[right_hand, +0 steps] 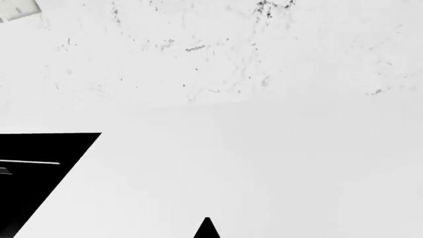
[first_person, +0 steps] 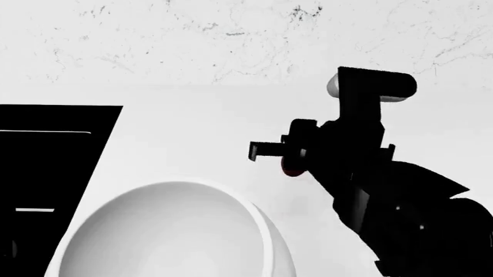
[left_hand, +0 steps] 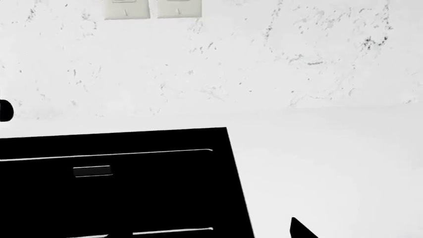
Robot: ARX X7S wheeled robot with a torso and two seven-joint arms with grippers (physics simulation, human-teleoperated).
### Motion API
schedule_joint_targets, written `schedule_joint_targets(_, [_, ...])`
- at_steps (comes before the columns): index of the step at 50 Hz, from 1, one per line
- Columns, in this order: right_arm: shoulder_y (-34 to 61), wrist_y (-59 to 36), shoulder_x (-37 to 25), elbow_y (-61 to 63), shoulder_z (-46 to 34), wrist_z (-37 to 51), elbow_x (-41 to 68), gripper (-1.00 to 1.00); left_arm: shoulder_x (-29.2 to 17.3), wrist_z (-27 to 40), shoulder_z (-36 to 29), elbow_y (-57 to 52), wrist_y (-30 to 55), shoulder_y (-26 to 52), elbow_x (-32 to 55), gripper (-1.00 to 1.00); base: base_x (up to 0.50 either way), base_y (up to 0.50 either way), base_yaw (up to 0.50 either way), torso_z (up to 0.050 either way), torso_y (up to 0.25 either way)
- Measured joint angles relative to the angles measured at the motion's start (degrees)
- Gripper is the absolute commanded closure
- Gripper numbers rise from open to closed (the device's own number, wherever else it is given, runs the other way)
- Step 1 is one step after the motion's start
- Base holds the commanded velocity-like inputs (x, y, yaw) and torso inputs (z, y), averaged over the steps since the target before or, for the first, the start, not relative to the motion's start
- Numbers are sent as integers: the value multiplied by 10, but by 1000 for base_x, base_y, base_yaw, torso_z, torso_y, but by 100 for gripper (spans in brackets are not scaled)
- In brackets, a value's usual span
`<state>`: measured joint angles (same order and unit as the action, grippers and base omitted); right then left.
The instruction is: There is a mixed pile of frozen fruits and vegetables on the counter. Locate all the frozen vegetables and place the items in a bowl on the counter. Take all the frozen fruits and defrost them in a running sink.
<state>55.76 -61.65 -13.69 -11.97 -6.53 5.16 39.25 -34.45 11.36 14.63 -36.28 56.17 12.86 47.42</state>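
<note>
Your right tool (first_person: 266, 151) hovers over the white tabletop (first_person: 193, 133), a red berry (first_person: 290, 170) glimpsed beside it; grip unclear. Bowl (first_person: 165, 231) sits nearest you, sink (first_person: 46, 173) left of it.

White counter (first_person: 193, 121) w/ bowl (first_person: 165, 231), sink (first_person: 46, 167)

A white marbled backsplash (first_person: 231, 40) with faint dark veining rose at the far side. Two pale wall switch plates (left_hand: 153, 8) sat side by side on it.
</note>
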Motion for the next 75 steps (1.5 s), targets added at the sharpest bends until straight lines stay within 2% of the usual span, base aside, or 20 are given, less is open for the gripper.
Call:
schedule_joint_targets(14, [-95, 7, -101, 268, 19, 48, -11, 100, 2, 7, 6, -5, 3, 3, 10, -100, 0, 0, 0, 0, 0])
schedule_joint_targets(28, [-219, 60, -164, 416, 87, 52, -8, 100, 8, 16, 16, -2, 8, 11, 28, -100, 0, 0, 0, 0, 0])
schedule_joint_targets(35, [-261, 66, -177, 453, 114, 57, -1, 100, 6, 20, 19, -7, 11, 13, 34, -100, -20, 0, 0, 0, 0])
schedule_joint_targets(43, [-286, 58, -187, 479, 133, 66, 9, 100, 5, 20, 26, -11, 11, 8, 42, -100, -460, 0, 0, 0, 0])
schedule_joint_targets(67, [-307, 41, -201, 508, 169, 82, 32, 100, 9, 26, 27, -13, 12, 0, 54, -100, -500, 2, 0, 0, 0])
schedule_joint_targets(75, [-314, 45, -207, 511, 167, 83, 25, 100, 6, 29, 28, -17, 16, 1, 61, -100, -150, 420, 0, 0, 0])
